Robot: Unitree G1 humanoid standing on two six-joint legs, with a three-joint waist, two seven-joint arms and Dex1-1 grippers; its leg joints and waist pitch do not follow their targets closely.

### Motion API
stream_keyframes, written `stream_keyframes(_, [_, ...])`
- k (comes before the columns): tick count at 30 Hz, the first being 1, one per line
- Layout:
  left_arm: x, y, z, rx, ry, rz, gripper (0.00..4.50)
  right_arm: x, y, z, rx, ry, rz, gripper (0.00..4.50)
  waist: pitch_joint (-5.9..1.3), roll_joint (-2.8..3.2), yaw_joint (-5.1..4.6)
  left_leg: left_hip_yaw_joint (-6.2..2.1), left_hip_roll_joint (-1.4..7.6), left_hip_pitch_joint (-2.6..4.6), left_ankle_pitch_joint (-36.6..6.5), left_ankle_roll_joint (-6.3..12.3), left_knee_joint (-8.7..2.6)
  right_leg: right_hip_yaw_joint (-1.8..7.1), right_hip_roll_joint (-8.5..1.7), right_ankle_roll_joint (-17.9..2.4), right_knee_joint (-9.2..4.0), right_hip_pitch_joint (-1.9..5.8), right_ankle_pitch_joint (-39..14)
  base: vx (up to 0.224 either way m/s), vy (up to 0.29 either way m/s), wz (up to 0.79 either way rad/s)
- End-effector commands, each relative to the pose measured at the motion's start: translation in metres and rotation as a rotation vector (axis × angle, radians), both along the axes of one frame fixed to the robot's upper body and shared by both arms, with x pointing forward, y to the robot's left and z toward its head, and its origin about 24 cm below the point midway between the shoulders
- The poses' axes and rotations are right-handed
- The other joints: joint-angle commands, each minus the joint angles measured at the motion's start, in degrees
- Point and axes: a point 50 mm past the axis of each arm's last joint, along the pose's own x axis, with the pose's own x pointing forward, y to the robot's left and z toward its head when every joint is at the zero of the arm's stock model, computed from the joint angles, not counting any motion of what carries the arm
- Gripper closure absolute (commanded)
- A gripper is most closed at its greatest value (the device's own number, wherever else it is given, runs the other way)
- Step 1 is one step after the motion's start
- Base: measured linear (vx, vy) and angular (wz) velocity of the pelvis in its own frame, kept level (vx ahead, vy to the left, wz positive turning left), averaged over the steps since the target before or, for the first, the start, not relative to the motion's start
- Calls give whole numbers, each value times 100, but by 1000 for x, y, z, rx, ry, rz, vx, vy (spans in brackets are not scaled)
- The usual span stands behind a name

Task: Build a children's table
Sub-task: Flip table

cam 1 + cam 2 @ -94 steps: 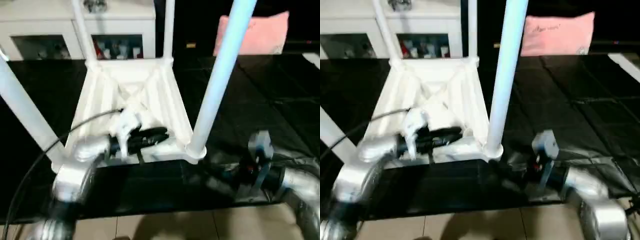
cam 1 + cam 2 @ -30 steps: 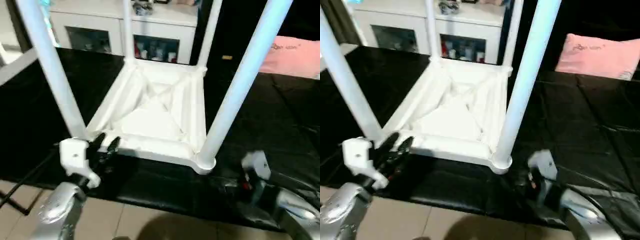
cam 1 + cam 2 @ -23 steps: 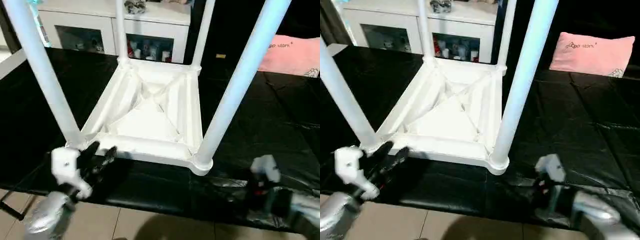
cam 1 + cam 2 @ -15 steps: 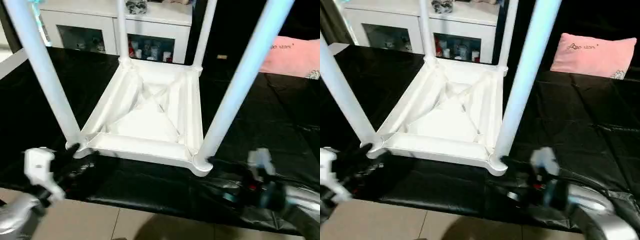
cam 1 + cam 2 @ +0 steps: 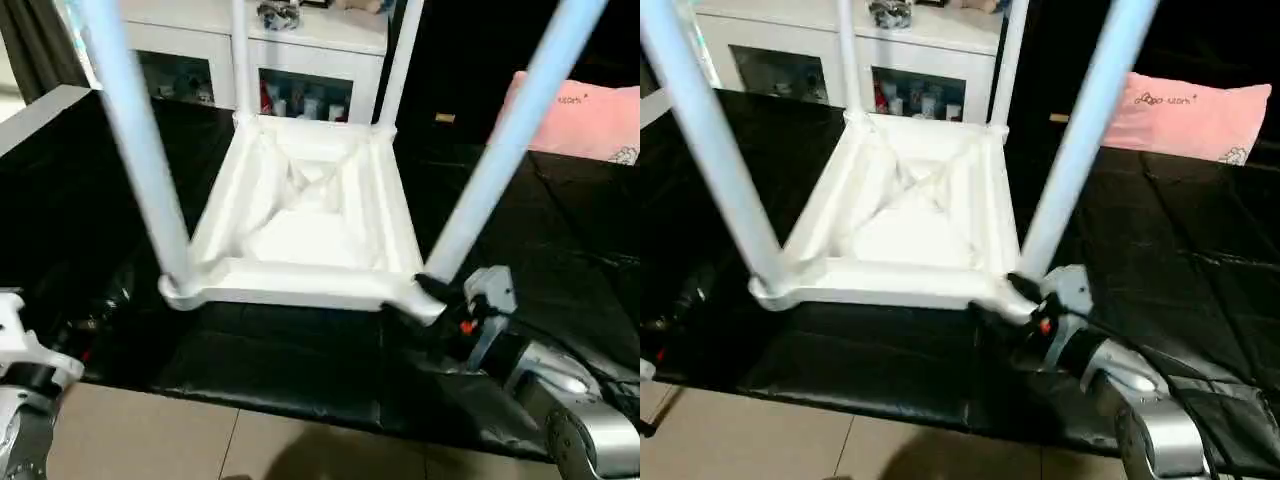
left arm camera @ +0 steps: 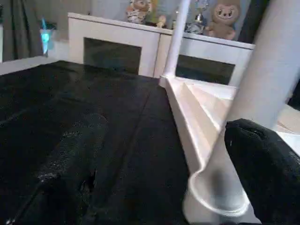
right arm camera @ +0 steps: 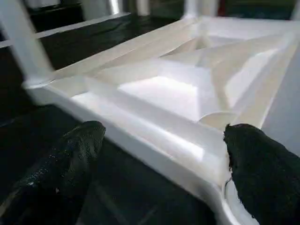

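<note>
pink cushion (image 5: 1191, 108): a short line of dark print near its upper edge and a small dark emblem at its lower corner, neither legible; no other text, label or number readable.

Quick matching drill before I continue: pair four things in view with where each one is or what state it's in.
Things:
1. tabletop
2. right gripper
3. pink cushion
4. cabinet

Places or states:
A. open at the near right corner
B. upside down, four legs standing up
C. behind the black surface, glass doors
D. far right on the black surface

Pairs: 1-B, 2-A, 3-D, 4-C
</note>
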Motion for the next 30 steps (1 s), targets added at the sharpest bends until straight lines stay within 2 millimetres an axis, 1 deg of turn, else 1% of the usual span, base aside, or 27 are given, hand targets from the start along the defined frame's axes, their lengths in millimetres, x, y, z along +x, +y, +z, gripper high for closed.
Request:
stream_keyframes(1, [5,-20,0,-2,14,-90,4,7,-12,4,-25,-39,-82,0,-164,79,6,-172,436,-1,-1540,25,-499,455,-753,-472,-530,81,-1959,0,0,0])
stream_keyframes(3, [7,-30,-2,-5,24,-138,4,8,-13,4,-28,-36,-91,0,-170,67,18,-162,439,-8,-1423,67,-495,465,-749,-511,-507,84,-1840,0,0,0])
stream_keyframes(4, [9,-37,-3,-7,30,-173,4,8,-12,3,-21,-28,-83,0,-173,63,15,-163,442,-21,-1350,89,-498,463,-743,-523,-490,98,-1757,0,0,0])
stream_keyframes(6, [11,-43,-4,-10,35,-203,4,8,-10,3,-12,-21,-63,0,-183,65,12,-161,439,-40,-1245,117,-493,457,-734,-521,-472,116,-1606,0,0,0])
stream_keyframes(7, [15,-49,-5,-16,37,-235,4,6,-4,2,-3,-14,-13,0,-184,58,8,-157,431,-50,-1195,141,-488,457,-738,-523,-464,129,-1565,0,0,0])
stream_keyframes(8, [16,-51,-6,-23,37,-246,4,4,-1,2,-7,-15,16,0,-186,62,6,-157,433,-50,-1158,163,-483,455,-738,-529,-464,130,-1560,0,0,0])
stream_keyframes(9, [17,-52,-6,-27,36,-250,4,4,1,2,0,-13,33,0,-188,65,7,-154,434,-52,-1126,168,-479,454,-740,-540,-463,134,-1525,0,0,0])
stream_keyframes(11, [20,-56,-6,-39,39,-274,4,0,12,2,31,-14,109,0,-186,79,-8,-154,435,-51,-1132,187,-477,447,-730,-577,-461,138,-1469,0,0,0])
stream_keyframes(12, [21,-56,-7,-39,40,-276,4,0,13,2,30,-16,114,0,-184,78,-12,-156,440,-44,-1167,184,-480,445,-732,-581,-465,135,-1503,0,0,0])
stream_keyframes(13, [24,-56,-8,-32,49,-282,4,-1,19,2,24,-25,135,0,-180,69,-14,-156,439,-48,-1172,182,-480,446,-734,-582,-471,135,-1531,0,0,0])
stream_keyframes(14, [26,-56,-9,-28,52,-282,4,0,22,1,8,-35,147,0,-181,73,-13,-156,440,-42,-1183,176,-479,446,-737,-584,-470,133,-1554,0,0,0])
stream_keyframes(15, [33,-55,-11,-11,70,-269,4,1,28,-1,-43,-57,176,0,-177,61,-15,-152,428,-37,-1208,151,-478,443,-731,-539,-483,121,-1666,0,0,0])
stream_keyframes(16, [33,-55,-11,-11,70,-269,4,1,28,-1,-43,-57,176,0,-180,70,-14,-152,426,-30,-1222,131,-478,440,-726,-515,-483,114,-1708,0,0,0])
stream_keyframes(17, [35,-54,-12,0,80,-260,4,2,30,-2,-58,-63,188,0,-176,65,-19,-156,425,-24,-1250,112,-479,445,-733,-486,-484,115,-1764,0,0,0])
stream_keyframes(18, [42,-55,-14,-4,93,-254,4,3,35,-3,-97,-112,230,0,-180,45,-15,-148,420,-25,-1260,101,-472,444,-742,-477,-480,102,-1825,0,0,0])
stream_keyframes(19, [45,-55,-16,-2,106,-248,4,3,36,-6,-110,-77,259,0,-177,44,-17,-147,418,-16,-1256,100,-475,447,-744,-466,-495,103,-1859,0,0,0])
stream_keyframes(20, [48,-55,-17,7,111,-242,4,2,37,-9,-107,-35,290,0,-183,47,-14,-156,423,-22,-1191,123,-476,449,-731,-490,-478,127,-1741,0,0,0])
stream_keyframes(21, [52,-55,-18,-4,111,-243,4,2,39,-9,-86,-14,316,0,-199,49,-4,-158,438,-25,-1068,157,-468,459,-734,-537,-445,135,-1481,0,0,0])
stream_keyframes(23, [55,-55,-18,-15,114,-245,4,2,40,-8,-66,1,332,0,-218,54,-6,-165,445,-41,-934,203,-462,453,-743,-644,-403,156,-1130,0,0,0])
stream_keyframes(24, [62,-58,-22,-10,145,-267,4,3,44,-7,-32,15,374,0,-231,40,-8,-150,432,-28,-860,245,-446,452,-737,-708,-392,152,-951,0,0,0])
stream_keyframes(25, [64,-60,-24,-10,158,-283,4,2,46,-8,-30,19,393,0,-234,50,0,-151,430,-22,-846,259,-442,450,-745,-731,-384,155,-921,0,0,0])
stream_keyframes(26, [65,-61,-25,-7,164,-287,4,2,47,-8,-29,21,403,0,-234,47,2,-153,429,-36,-815,271,-442,448,-749,-737,-381,165,-906,0,0,0])
stream_keyframes(27, [68,-63,-26,-9,177,-294,32,1,49,-8,-23,24,429,0,-232,66,7,-156,447,-41,-792,267,-444,444,-760,-761,-377,164,-886,0,0,0])
stream_keyframes(29, [70,-64,-27,-19,175,-285,32,2,50,-8,-15,11,442,0,-243,60,7,-156,455,-41,-771,255,-437,443,-770,-809,-369,173,-820,0,0,0])
stream_keyframes(30, [72,-64,-27,-19,173,-280,45,2,50,-7,-12,6,449,0,-236,53,8,-151,451,-42,-806,254,-438,442,-769,-829,-378,169,-851,0,0,0])
